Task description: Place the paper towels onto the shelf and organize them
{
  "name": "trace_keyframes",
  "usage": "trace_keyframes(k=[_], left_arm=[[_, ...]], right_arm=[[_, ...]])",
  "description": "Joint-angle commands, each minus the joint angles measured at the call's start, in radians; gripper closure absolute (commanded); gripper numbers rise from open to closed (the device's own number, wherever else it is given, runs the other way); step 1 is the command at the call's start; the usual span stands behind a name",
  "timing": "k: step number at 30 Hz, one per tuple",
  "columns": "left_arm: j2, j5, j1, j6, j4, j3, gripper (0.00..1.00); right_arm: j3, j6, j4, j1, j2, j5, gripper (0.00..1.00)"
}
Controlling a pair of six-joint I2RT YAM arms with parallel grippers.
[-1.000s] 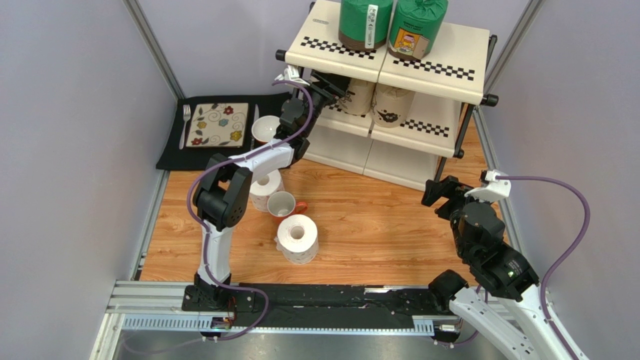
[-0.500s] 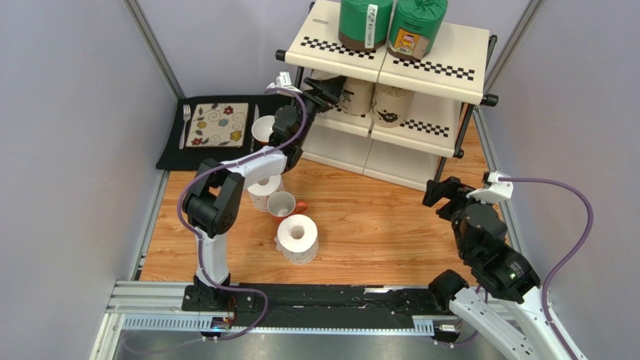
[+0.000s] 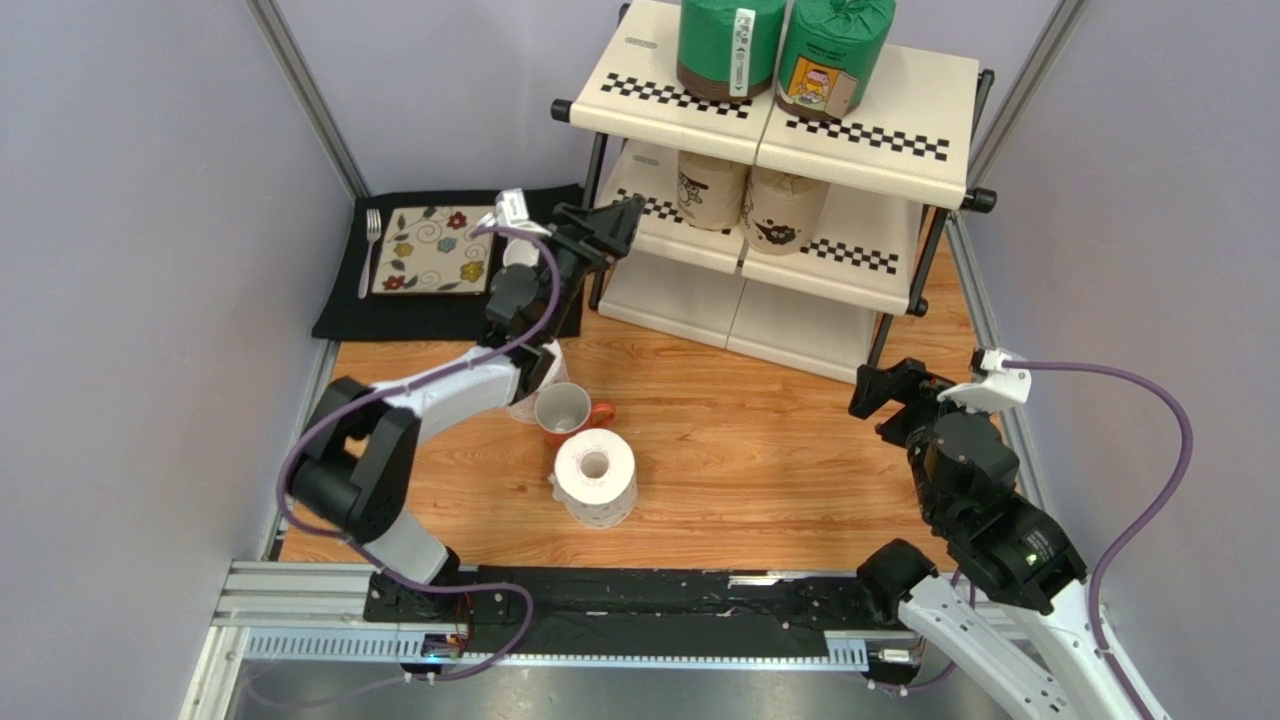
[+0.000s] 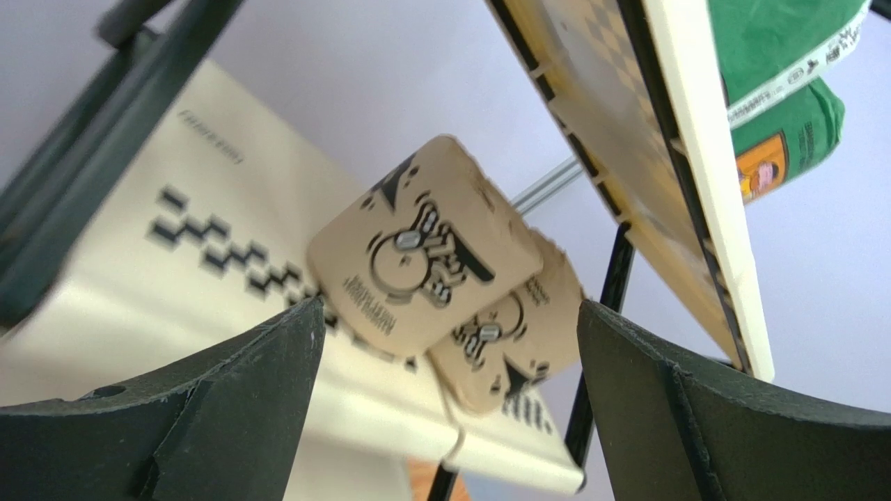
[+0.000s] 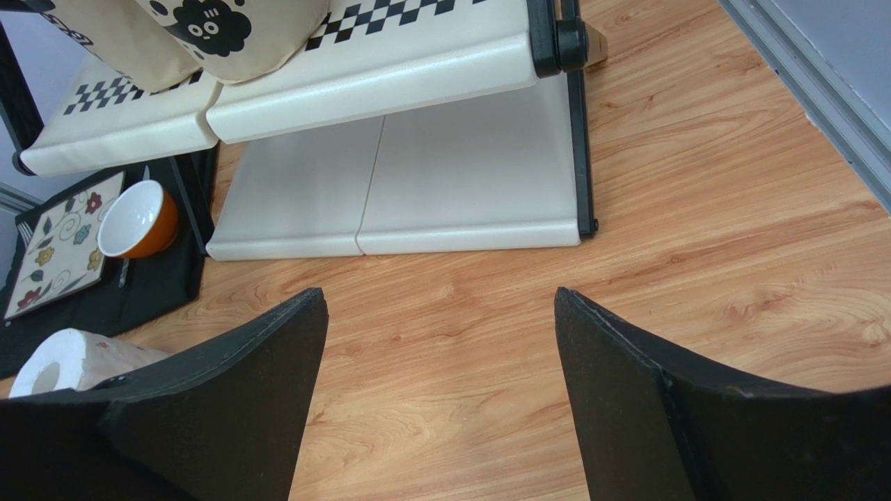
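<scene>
The shelf (image 3: 857,128) stands at the back right. Two green rolls (image 3: 732,45) (image 3: 836,57) stand on its top tier and two tan rolls (image 3: 712,188) (image 3: 787,206) on its middle tier. One white roll (image 3: 597,477) stands on the table. A second white roll (image 3: 544,368) is partly hidden under my left arm. My left gripper (image 3: 613,225) is open and empty, just left of the middle tier. In the left wrist view it (image 4: 450,334) faces the tan rolls (image 4: 418,251) without touching them. My right gripper (image 3: 887,393) is open and empty over the bare table (image 5: 439,313).
A white-and-orange mug (image 3: 564,408) stands beside the white rolls. A black placemat (image 3: 349,308) with a patterned plate (image 3: 436,249) and a fork (image 3: 370,248) lies at the back left. A small bowl (image 5: 136,219) sits on the mat. Grey walls close in both sides.
My left gripper has drawn back to the left, out from the middle tier and away from the tan rolls, and the arm has swung lower. The right arm has barely moved.
</scene>
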Motion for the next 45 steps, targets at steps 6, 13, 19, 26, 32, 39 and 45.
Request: trace_keyframes(k=[6,13,19,26,32,39,45], left_arm=[[-0.524,-0.020,0.023,0.263,-0.555,-0.245,0.01],[-0.817,-0.097,0.023,0.426,-1.076,-0.253,0.01],[-0.943,-0.103,0.023,0.439,-1.245,-0.348,0.01],[-1.040,-0.135,0.023,0.465,-1.317,-0.420,0.01],[-1.037,-0.132,0.023,0.485,-1.337,-0.417,0.01],[-1.037,-0.132,0.023,0.491,-1.339,-0.434,0.01],[-1.043,-0.138,0.023,0.502,-1.339,-0.440,0.01]], right_arm=[[0.123,-0.116,0.009,0.000,0.070,-0.139,0.16],[0.148,-0.040,0.087,0.116,0.287,-0.357,0.21],[0.219,-0.011,0.128,0.434,0.538,-0.153,0.19],[0.240,0.111,0.227,0.453,0.738,-0.313,0.18],[0.311,0.127,0.239,0.453,0.896,-0.435,0.18],[0.349,0.148,0.270,0.470,1.003,-0.504,0.17],[0.384,0.147,0.270,0.488,1.080,-0.527,0.18]])
